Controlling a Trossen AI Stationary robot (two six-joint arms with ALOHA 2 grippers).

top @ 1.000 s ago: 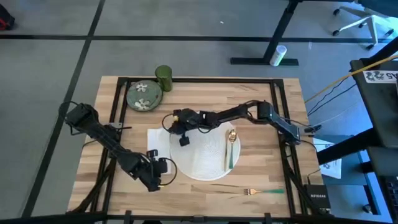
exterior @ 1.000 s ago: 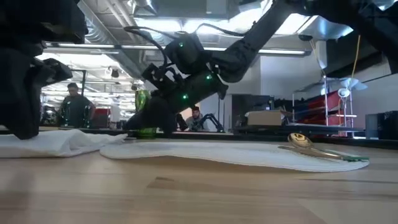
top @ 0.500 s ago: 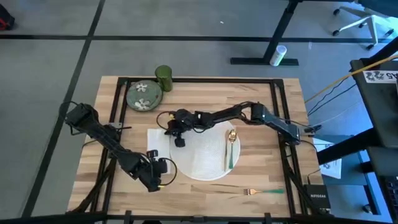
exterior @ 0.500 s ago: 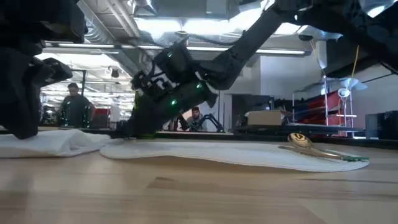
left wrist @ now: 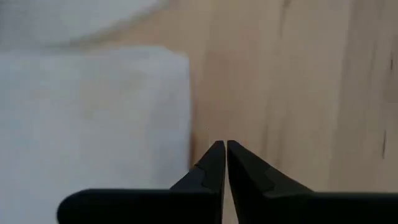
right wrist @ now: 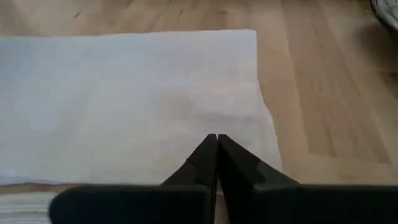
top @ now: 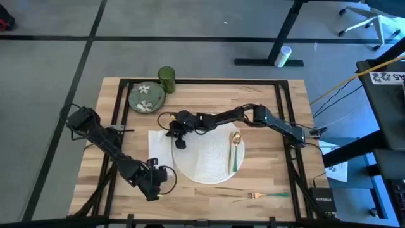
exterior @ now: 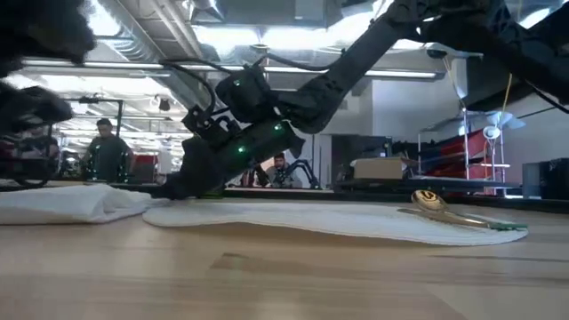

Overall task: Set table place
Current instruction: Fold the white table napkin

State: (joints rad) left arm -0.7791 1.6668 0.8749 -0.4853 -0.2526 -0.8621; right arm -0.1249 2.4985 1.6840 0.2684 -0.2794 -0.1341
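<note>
Right tool [exterior: 178, 188] low at white napkin [exterior: 71, 203], beside placemat [exterior: 338, 220].

A large round white placemat [top: 202, 161] lies at the middle of the light-wood butcher-block worktop [top: 266, 133]. A gold spoon with a green handle [top: 235, 149] rests on the placemat's right part. A white folded cloth napkin [top: 159, 147] lies just left of the placemat. A gold fork with a green handle [top: 266, 195] lies near the front edge, right of centre. A green floral bowl [top: 146, 97] and a green cup [top: 166, 79] stand at the far left corner.
</note>
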